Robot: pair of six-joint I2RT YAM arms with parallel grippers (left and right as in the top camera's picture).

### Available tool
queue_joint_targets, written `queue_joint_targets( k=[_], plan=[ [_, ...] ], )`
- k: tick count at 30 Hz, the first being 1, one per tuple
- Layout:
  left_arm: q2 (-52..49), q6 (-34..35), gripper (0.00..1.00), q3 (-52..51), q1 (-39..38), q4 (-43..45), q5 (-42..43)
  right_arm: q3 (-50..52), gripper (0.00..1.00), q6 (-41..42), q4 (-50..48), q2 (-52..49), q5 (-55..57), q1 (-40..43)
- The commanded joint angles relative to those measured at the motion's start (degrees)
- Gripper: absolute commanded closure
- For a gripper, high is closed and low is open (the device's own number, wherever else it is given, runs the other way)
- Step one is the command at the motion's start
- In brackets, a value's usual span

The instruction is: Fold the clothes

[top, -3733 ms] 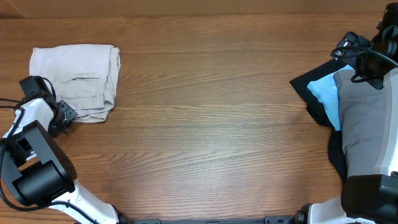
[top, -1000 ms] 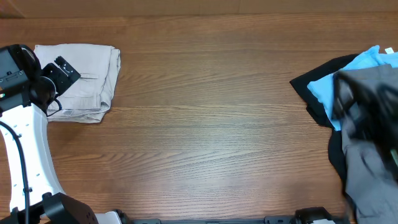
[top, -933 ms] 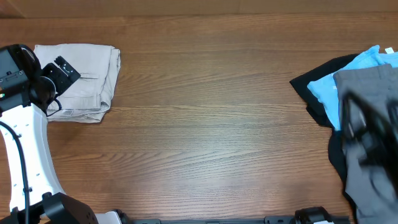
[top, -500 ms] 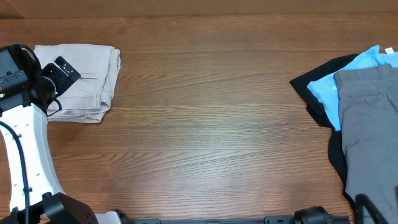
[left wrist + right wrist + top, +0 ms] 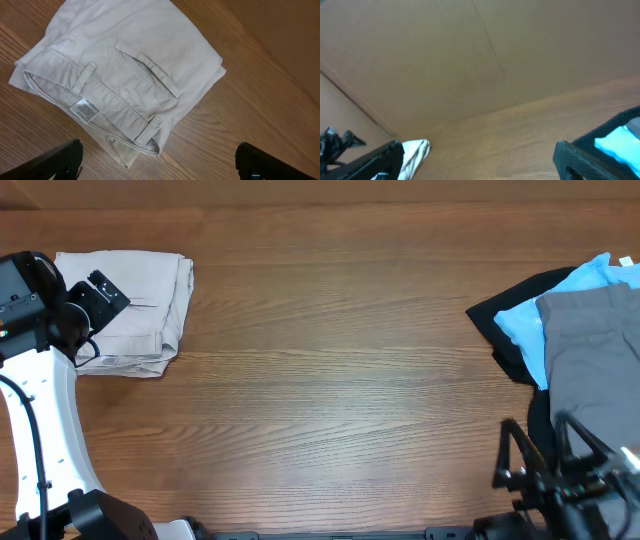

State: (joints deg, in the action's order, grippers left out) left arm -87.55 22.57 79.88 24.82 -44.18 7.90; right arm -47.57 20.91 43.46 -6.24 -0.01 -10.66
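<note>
The beige shorts [image 5: 130, 305] lie folded at the table's far left; in the left wrist view the shorts [image 5: 125, 70] show waistband, welt pocket and a small white tag. My left gripper [image 5: 100, 298] hovers over their left edge, open and holding nothing [image 5: 157, 157]. At the right edge lies a pile of clothes: a grey garment [image 5: 595, 365] on top, a light blue one [image 5: 520, 330] and a black one [image 5: 505, 315] beneath. My right gripper [image 5: 545, 458] is near the front right corner beside the pile, open and empty [image 5: 477, 157].
Bare wooden table [image 5: 340, 380] stretches between the shorts and the pile. A brown wall [image 5: 470, 60] rises behind the table's far edge. The left arm's white link [image 5: 45, 430] runs down the left side.
My right arm has swept from over the clothes pile down to the front right corner. The left arm has held still over the shorts for the last second. The left gripper has opened; the right stayed open.
</note>
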Motion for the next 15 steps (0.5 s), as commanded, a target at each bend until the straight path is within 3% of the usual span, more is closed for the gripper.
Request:
queue_joint_targets(
  k=[1, 10, 15],
  plan=[
    [-0.09, 0.15, 0.00, -0.37, -0.09, 0.07, 0.28, 9.18, 0.00, 0.11, -7.13, 4.09, -0.11, 0.90],
    [-0.09, 0.15, 0.00, -0.37, -0.09, 0.07, 0.28, 30.93, 0.00, 0.09, -31.32, 5.99, -0.09, 1.81],
    [-0.09, 0.15, 0.00, -0.37, -0.09, 0.07, 0.28, 37.81, 0.00, 0.09, -41.11, 5.99, -0.07, 1.86]
  ],
)
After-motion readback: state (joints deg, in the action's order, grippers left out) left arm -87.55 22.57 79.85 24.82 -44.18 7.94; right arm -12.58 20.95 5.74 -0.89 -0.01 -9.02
